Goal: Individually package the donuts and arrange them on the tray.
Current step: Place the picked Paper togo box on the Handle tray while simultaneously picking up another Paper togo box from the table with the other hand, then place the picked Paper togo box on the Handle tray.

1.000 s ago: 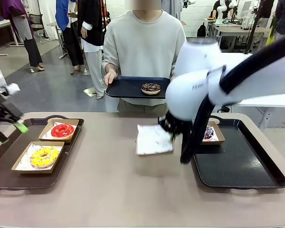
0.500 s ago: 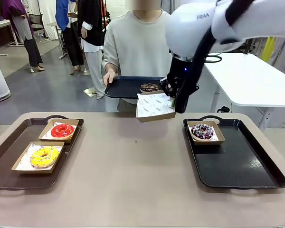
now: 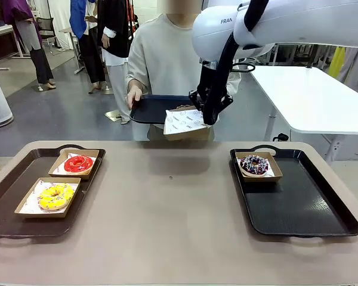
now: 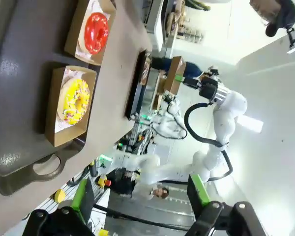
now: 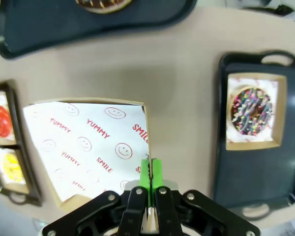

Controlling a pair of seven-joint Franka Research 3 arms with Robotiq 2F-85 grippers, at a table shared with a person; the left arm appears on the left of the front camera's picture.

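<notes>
So the right gripper (image 5: 150,173) has its green pads pinched tight on the edge of a shallow brown cardboard box lined with white smiley-print paper (image 3: 184,122), and it's holding that box up in the air over the far edge of the table, right in front of the person's flat dark serving tray (image 3: 152,109). The person has a hand (image 3: 135,95) on that tray's left rim, and the dark chocolate ring donut (image 5: 101,3) sits on it, just beyond the raised box.

The other three are boxed. The dark donut with purple-white sprinkles (image 3: 255,164) is in its box at the back left corner of the black tray (image 3: 298,208) on the right. The glossy red donut (image 3: 78,163) and the yellow donut (image 3: 55,196) sit in their own boxes on the dark brown tray (image 3: 6,202) on the left, red one farther back.

The left gripper (image 4: 140,196) hangs off past that tray's handle end, fingers spread wide apart, nothing between them.
</notes>
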